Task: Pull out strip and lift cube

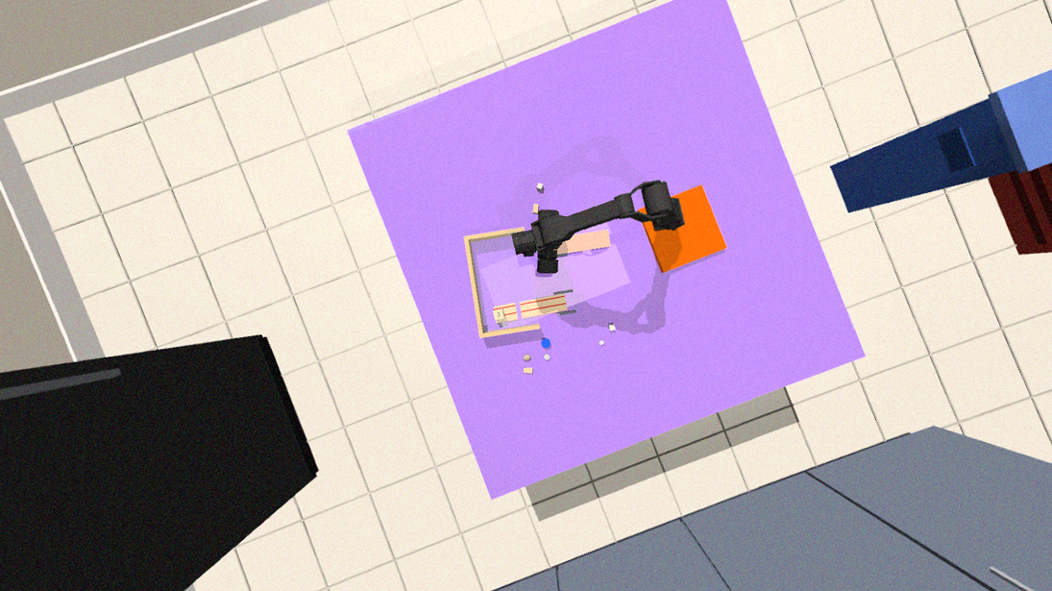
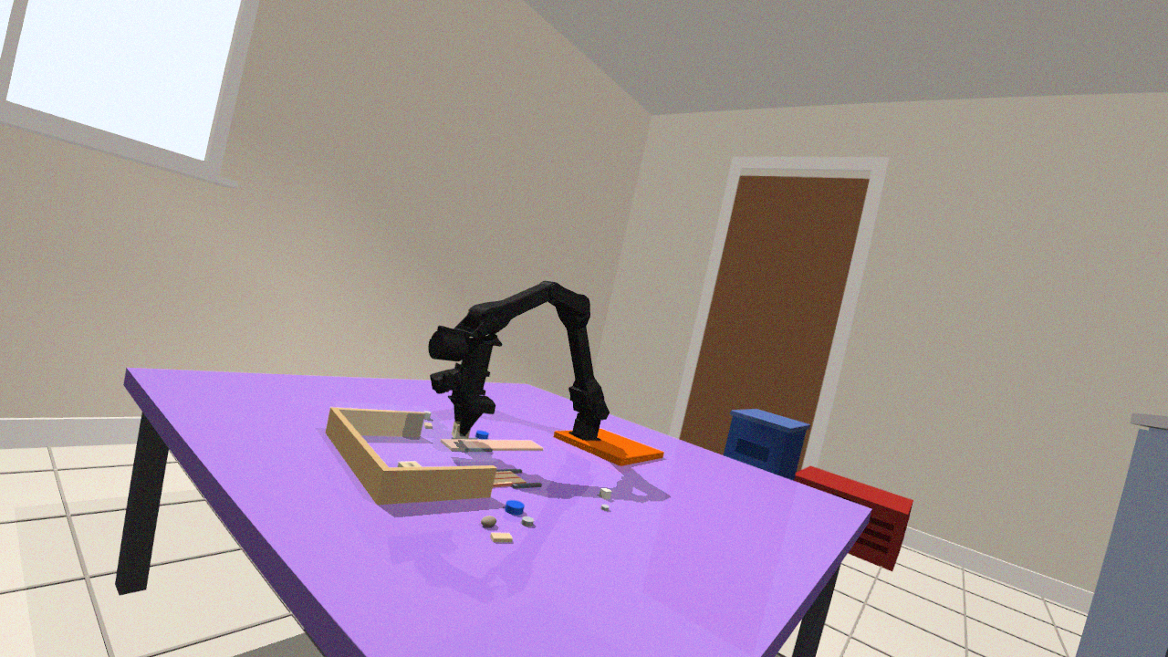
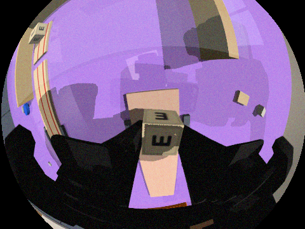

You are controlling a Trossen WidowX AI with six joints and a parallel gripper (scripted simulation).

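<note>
The gripper (image 2: 462, 432) (image 3: 162, 130) is shut on a pale cube (image 3: 162, 140) marked E, which appears to be slightly above the one-piece strip. That plain pinkish strip (image 1: 591, 242) (image 2: 514, 445) (image 3: 159, 184) lies whole beneath it, its far end showing beyond the cube in the wrist view. The second strip (image 1: 543, 305) (image 2: 507, 478) (image 3: 44, 89) has red lines and a gap. Its separate far piece (image 1: 508, 310) (image 3: 44, 48) carries another cube (image 1: 500, 314) (image 2: 409, 464) (image 3: 39, 33), also lettered. The arm hides the held cube in the top view.
A wooden three-sided wall (image 1: 475, 284) (image 2: 432, 484) (image 3: 229, 28) stands around the strips' far ends. Dark guides (image 3: 186, 119) flank the plain strip. A blue disc (image 1: 546, 343) (image 2: 514, 507) (image 3: 26, 109) and several small pieces lie outside the wall. The arm stands on an orange base (image 1: 705, 229) (image 2: 645, 452).
</note>
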